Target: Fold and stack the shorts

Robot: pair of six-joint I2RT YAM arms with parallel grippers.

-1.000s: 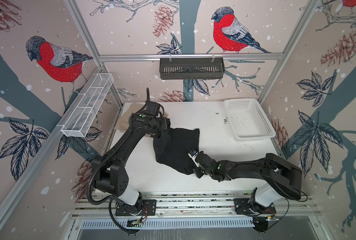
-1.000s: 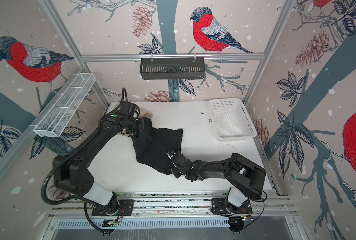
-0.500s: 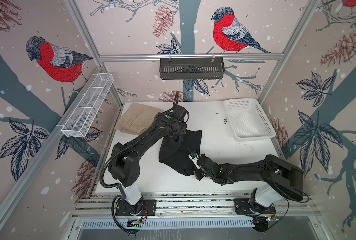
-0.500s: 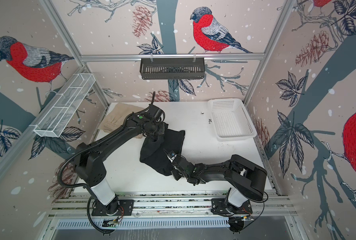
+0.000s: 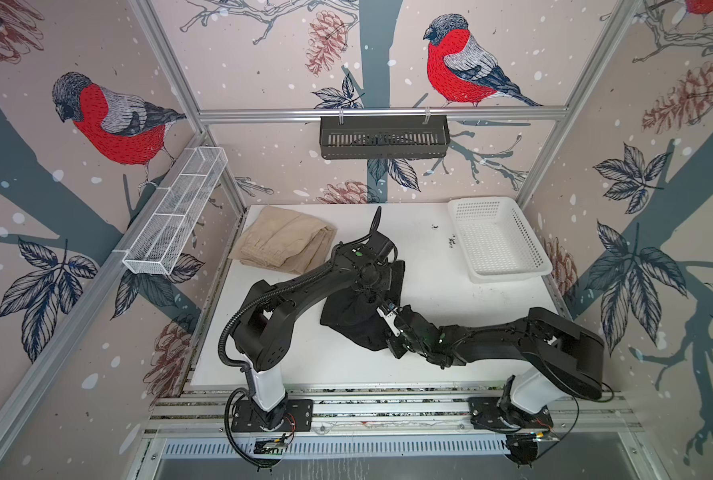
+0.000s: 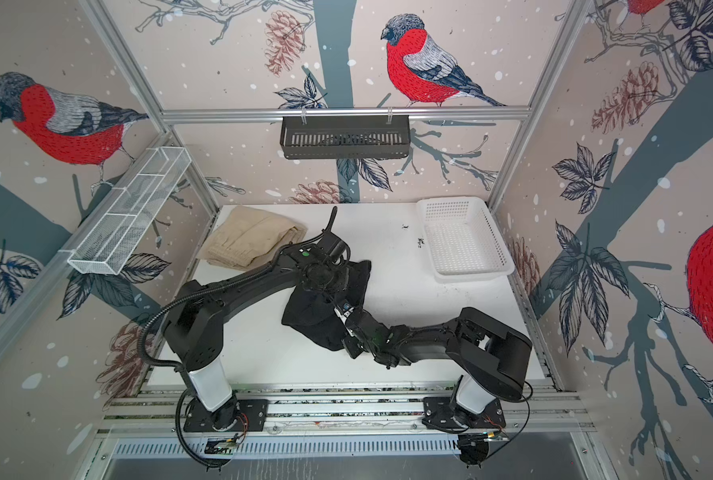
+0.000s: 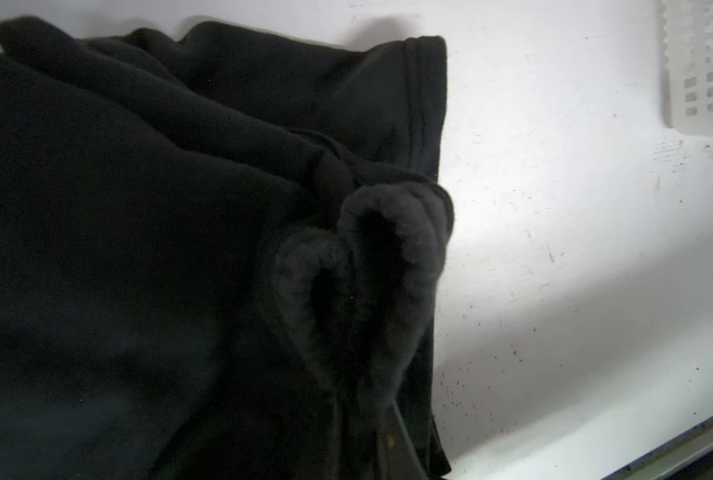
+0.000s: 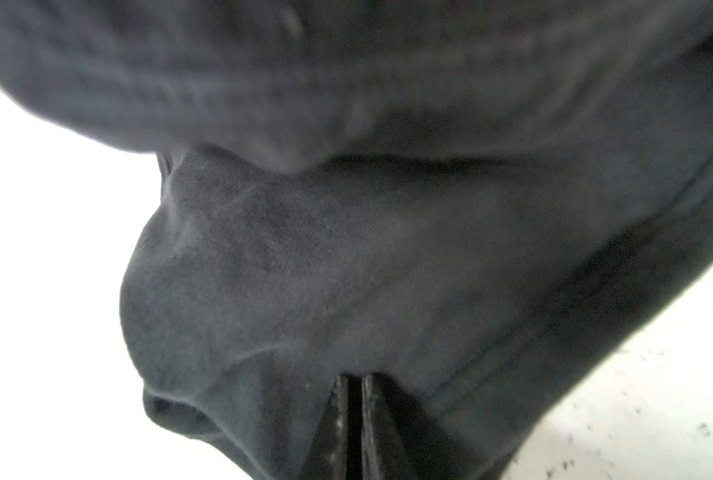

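Pinching the black shorts near the basket, my left gripper holds a fold up; my right gripper looks almost closed, and I cannot tell whether it grips.

White basket, black rack, wire shelf, table

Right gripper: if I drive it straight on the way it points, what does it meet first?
The black shorts: in the right wrist view the right gripper points straight into the cloth, its tips at the fabric. What lies behind the folds cannot be seen.
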